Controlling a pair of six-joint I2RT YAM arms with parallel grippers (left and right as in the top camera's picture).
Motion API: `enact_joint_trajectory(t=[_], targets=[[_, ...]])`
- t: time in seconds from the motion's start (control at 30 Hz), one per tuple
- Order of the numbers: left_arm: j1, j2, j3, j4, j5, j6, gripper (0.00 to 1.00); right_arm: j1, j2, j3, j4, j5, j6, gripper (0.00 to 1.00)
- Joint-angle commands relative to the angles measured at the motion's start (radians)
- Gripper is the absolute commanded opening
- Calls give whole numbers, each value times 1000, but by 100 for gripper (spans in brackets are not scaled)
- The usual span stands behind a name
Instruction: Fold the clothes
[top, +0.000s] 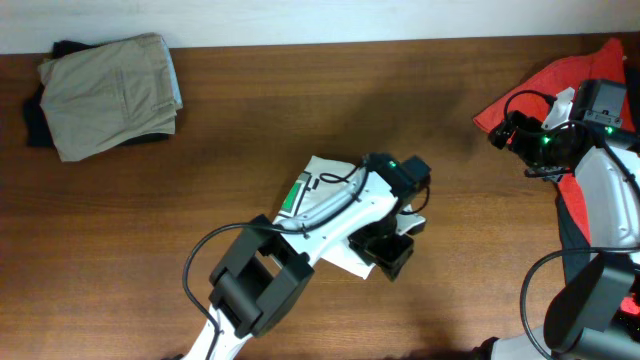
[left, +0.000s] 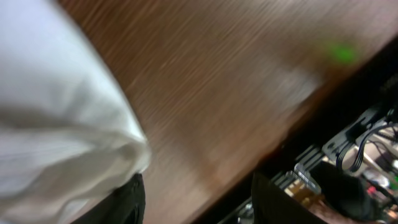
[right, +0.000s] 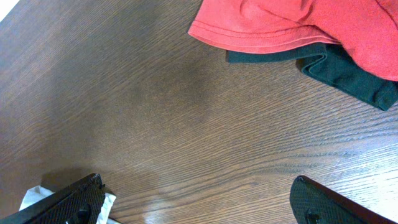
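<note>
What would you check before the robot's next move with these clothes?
1. Left gripper clear of the white shirt: ok, jaws apart, bare table between.
2. Right gripper open and empty: ok.
3. Fold of the white shirt neat: cannot tell, the left arm covers it.
4. Khaki garment folded, set aside: ok.
5. Red garment folded: not ok, loose over a dark garment.

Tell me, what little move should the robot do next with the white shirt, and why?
Probably lower the left fingers and grip the white shirt: it lies on the table, and the fingers stand apart with no cloth between them.
</note>
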Motion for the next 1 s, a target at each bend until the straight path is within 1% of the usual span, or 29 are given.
enact_joint_trajectory(t=[0.0,0.13,0.23,0.33,0.43,0.57,0.7,0.87,0.97], targets=[[2,-38,68,7,-31,-3,55,0,-11,19,3,6,-2,99],[92,-39,251,-97,-131,-4,55,0,-11,19,3,6,-2,99],[157,-39,313,-107,-155,-7,55,0,-11,19,3,6,-2,99],[218,-26,298,-100,-154,-25,55,0,-11,19,3,6,-2,99],[237,-5,245,-87,-149,-25,55,0,-11,19,3,6,-2,99],[212,17,144,-2,-79,-25,55,0,-11,19,3,6,-2,99],[191,29,126,25,-77,-51,55,0,-11,19,3,6,-2,99],[183,93,126,26,-78,-89,55,0,-11,19,3,6,-2,99],[180,125,126,42,-75,-92,55,0,-11,19,3,6,-2,99]])
